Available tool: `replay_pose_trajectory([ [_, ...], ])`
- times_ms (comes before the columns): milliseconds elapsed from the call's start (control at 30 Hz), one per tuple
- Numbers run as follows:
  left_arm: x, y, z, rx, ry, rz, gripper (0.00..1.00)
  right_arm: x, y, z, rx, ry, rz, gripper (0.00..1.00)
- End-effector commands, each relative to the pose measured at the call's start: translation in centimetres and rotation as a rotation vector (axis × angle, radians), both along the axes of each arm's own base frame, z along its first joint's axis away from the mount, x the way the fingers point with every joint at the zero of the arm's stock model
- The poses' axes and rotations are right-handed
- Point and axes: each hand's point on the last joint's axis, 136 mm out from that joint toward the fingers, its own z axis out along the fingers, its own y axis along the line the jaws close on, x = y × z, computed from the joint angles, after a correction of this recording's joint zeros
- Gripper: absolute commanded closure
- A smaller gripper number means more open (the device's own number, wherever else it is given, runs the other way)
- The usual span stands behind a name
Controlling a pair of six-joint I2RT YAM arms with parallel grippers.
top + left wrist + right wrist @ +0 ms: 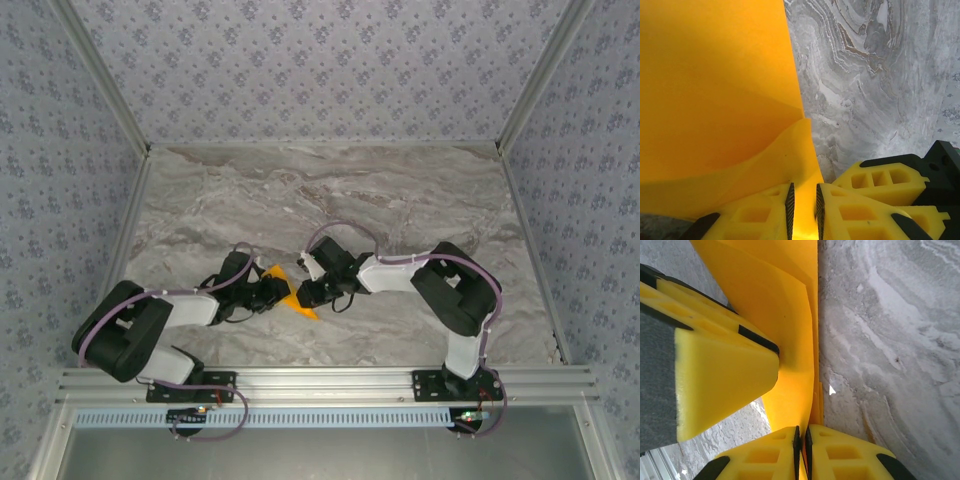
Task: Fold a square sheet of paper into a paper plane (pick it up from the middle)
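A grey marbled table (330, 190) ringed by patterned walls (300, 60) carries the folded orange sheet of paper (272, 272) toward 6 o'clock from its centre. The left gripper (804, 212) pinches it from 9 o'clock. The right gripper (801, 452) is at it from 3 o'clock, its jaws part open.

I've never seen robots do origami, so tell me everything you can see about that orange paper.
The orange paper is thin, plain and bright, folded into overlapping layers with a crisp straight edge, no dart yet. It is between the arms near the front middle of the marble-patterned table. The left gripper pinches it, and the right gripper is at it from the opposite side, its jaws part open.
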Motion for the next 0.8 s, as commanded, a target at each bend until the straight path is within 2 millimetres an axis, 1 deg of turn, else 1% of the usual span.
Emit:
replay_pose_trajectory([
  [0, -0.4, 0.4, -1.1, 0.041, 0.017, -0.004, 0.78, -0.2, -0.5, -0.8, -0.041, 0.034, -0.010, 0.83],
  [67, -0.5, 0.5, -1.2, 0.046, 0.021, -0.003, 0.78, -0.2, -0.3, -0.4, -0.029, 0.034, -0.009, 0.82],
  [167, -0.5, 0.7, -1.3, 0.054, 0.028, 0.004, 0.78, -0.1, -0.1, 0.9, 0.006, 0.041, -0.015, 0.78],
  [233, -0.7, 0.8, -1.5, 0.064, 0.035, 0.003, 0.78, -0.1, -0.5, 1.6, 0.029, 0.061, -0.033, 0.76],
  [333, -0.7, 1.0, -1.6, 0.072, 0.038, 0.008, 0.78, -0.2, -1.3, 2.1, 0.067, 0.093, -0.058, 0.74],
  [600, -0.9, 1.1, -1.8, 0.082, 0.045, 0.011, 0.79, -2.1, -2.4, 1.4, 0.058, 0.169, -0.042, 0.72],
  [667, -0.9, 1.2, -1.9, 0.083, 0.046, 0.011, 0.79, -2.3, -2.4, 1.2, 0.064, 0.181, -0.039, 0.73],
  [767, -0.9, 1.2, -1.9, 0.083, 0.047, 0.011, 0.79, -2.3, -2.4, 1.1, 0.065, 0.185, -0.041, 0.76],
])
